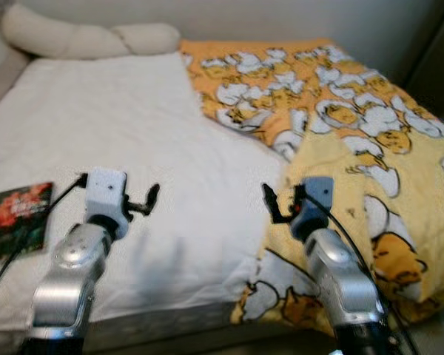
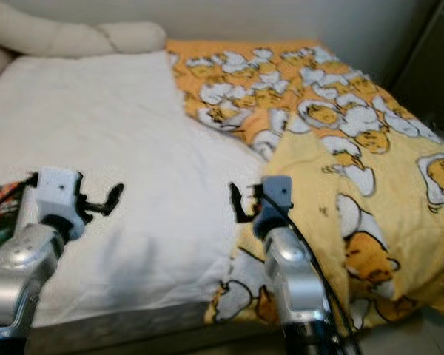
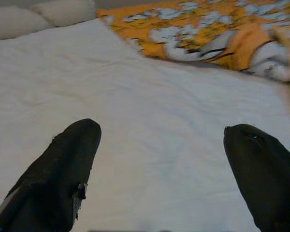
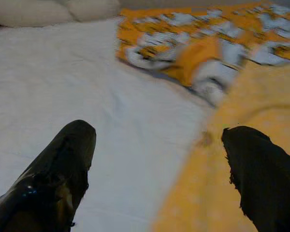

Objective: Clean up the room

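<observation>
Clearly the tidying is only at its start, as I judge it. The bed's white sheet [image 1: 126,140] lies mostly bare, and the yellow duvet with the egg cartoon print [image 1: 370,148] is bunched over the part of the bed from 12 to 4 o'clock, with one corner folded back on itself and the near edge hanging over the mattress side. Nothing is spread or smoothed yet. A book with a red flower cover [image 1: 16,220] rests on the sheet at about 9 o'clock, near the bed edge, and long cream pillows [image 1: 81,37] lie at 11 o'clock by the wall.

The left gripper [image 1: 142,202] hovers over the white sheet, its two black fingers spread wide with only sheet between them. The right gripper [image 1: 275,207] hangs just at the border where the duvet meets the sheet, also spread apart and pinching nothing.

What is left, I think: to take the duvet edge and pull it flat across the bed, and to put the book away.
</observation>
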Tool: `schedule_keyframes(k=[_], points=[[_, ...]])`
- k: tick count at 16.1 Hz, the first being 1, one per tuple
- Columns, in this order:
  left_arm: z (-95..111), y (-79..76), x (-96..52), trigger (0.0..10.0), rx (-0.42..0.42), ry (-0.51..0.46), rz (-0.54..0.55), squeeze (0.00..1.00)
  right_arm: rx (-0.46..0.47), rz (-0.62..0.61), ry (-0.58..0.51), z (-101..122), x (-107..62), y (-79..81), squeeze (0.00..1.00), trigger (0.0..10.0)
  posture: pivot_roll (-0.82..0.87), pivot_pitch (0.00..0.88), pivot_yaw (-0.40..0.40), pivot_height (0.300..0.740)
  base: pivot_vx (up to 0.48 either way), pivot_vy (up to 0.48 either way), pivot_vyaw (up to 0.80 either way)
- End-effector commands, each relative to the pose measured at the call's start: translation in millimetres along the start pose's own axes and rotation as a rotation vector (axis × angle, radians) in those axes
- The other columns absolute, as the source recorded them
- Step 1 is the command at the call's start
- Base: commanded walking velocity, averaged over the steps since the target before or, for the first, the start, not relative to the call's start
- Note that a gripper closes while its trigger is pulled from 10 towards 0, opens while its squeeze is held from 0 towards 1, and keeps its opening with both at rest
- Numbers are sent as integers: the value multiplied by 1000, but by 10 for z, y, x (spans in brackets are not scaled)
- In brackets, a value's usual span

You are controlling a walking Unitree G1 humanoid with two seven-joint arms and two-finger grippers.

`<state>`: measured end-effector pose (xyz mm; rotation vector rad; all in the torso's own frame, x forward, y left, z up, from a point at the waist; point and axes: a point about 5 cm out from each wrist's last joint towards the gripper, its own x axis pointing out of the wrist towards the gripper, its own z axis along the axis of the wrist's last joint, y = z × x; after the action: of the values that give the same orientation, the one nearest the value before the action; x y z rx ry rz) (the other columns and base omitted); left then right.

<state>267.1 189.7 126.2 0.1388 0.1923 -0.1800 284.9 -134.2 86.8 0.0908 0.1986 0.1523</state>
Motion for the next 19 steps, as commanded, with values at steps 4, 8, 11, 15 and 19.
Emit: schedule_keyframes(k=[4, 8, 11, 15, 19], points=[[18, 42, -17, 10000, 30, -8, 2, 0, 21, 14, -2, 30, 8, 26, 0, 10000, 8, 0, -25, 740, 0, 0, 0], [21, 9, -43, 10000, 57, -3, -51, 0, 5, -30, 59, -29, 65, -84, 1000, 10000, 2, 0, -21, 740, 0, 0, 0], [-12, -47, -93, 10000, 100, 26, -130, 0, -50, -16, 147, -63, 248, -133, 1000, 10000, 4, 0, -24, 740, 0, 0, 0], [-31, -50, -198, 10000, 146, 73, -213, 0, -137, 33, 239, -45, 535, -164, 1000, 10000, 14, 0, -41, 740, 0, 0, 0], [-46, -118, -418, 10000, 183, 161, -446, 0, -122, -20, 350, -122, 645, -308, 0, 10000, 58, 0, -61, 740, 0, 0, 0]])
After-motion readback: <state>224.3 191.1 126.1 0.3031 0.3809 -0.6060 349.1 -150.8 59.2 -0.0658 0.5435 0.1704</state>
